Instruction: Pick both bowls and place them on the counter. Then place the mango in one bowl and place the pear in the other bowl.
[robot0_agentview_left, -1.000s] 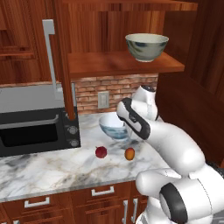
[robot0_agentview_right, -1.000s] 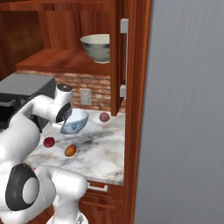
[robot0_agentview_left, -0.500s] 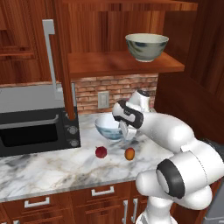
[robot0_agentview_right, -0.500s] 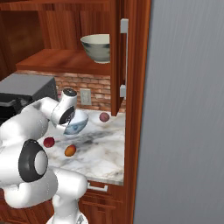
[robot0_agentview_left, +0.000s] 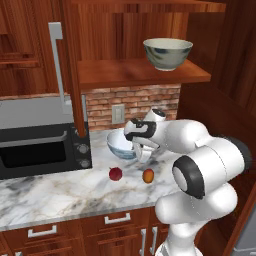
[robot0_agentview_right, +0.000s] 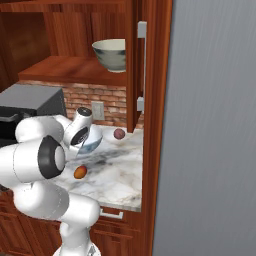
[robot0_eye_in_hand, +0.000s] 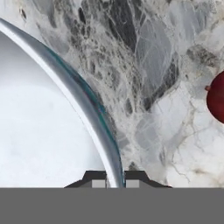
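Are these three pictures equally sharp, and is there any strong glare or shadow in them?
Left base view: even, soft light, no hard glare; the small orange-yellow oval mango looks sharp. Right base view: the grey-green ceramic bowl on the wooden shelf is clear, with a shaded inside. Hand view: the very close rim of the white floral bowl looks soft and smooth, and the white marble counter looks coarse.

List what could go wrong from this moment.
1. The pincer grips the white bowl by its thin rim alone; it could slip or tip when released onto the counter.
2. The dark red pear and mango lie close by; the arm's swing might knock them rolling.
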